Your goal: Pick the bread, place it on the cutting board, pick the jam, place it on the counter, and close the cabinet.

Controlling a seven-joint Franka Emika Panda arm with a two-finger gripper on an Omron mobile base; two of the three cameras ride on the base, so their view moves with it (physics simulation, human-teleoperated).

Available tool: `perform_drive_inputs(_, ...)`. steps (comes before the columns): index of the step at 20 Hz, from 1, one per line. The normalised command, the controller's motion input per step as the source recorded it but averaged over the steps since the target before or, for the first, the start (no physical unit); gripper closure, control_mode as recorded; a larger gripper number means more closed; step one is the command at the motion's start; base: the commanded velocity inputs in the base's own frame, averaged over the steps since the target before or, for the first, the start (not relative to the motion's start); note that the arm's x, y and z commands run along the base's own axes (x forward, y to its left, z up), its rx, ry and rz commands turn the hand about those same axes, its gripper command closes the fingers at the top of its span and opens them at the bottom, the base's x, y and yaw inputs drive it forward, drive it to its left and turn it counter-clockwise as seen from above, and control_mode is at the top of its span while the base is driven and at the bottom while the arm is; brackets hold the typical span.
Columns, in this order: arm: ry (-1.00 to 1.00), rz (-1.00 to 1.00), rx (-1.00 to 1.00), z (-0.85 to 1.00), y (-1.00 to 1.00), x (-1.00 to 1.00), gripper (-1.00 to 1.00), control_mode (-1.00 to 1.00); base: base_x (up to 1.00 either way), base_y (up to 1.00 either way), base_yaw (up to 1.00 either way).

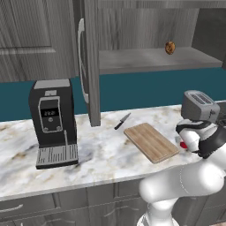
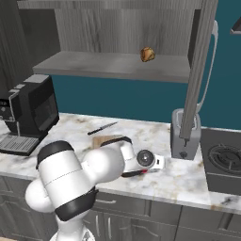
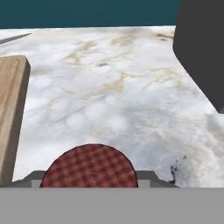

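The claw (image 3: 89,183) is drawn in tight on the jam (image 3: 89,170), whose red chequered lid sits right between the fingertips in the hand view, low over the marble surface (image 3: 118,96). From the left base view a sliver of the red jar shows just past the robot's wrist, right of the cutting board (image 1: 151,142) and in front of the toaster (image 1: 199,105) (whether the jar's base touches the marble I cannot tell). In the hand view the board's wooden edge lies beside the jam, a little apart from it. The board is bare, lying flat on the surface with a knife (image 1: 122,121) just behind its far corner. The bread (image 1: 170,47) sits up on the shelf of the cabinet (image 1: 145,59), whose door (image 1: 90,66) stands open, edge-on to the left base camera, with its long silver handle showing. A black coffee machine (image 1: 52,119) stands at the left end of the surface, well apart from the board.
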Motion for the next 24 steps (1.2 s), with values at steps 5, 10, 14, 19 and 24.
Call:
perform_drive_inputs(5,0.0,0.0,-0.02,-0.23,0.0,0.0,-1.0,-1.0,0.0,0.0,0.0)
perform_drive_inputs(10,0.0,0.0,-0.01,-0.08,0.0,0.0,-1.0,-1.0,0.0,0.0,0.0)
perform_drive_inputs(14,0.0,0.0,0.0,0.0,0.0,-0.01,-1.0,-1.0,0.0,0.0,0.0)
perform_drive_inputs(19,0.0,0.0,0.0,0.0,-0.01,-0.14,-1.0,-1.0,0.0,0.0,0.0)
perform_drive_inputs(24,0.0,0.0,0.0,0.0,-0.01,-0.27,-1.0,-1.0,0.0,0.0,0.0)
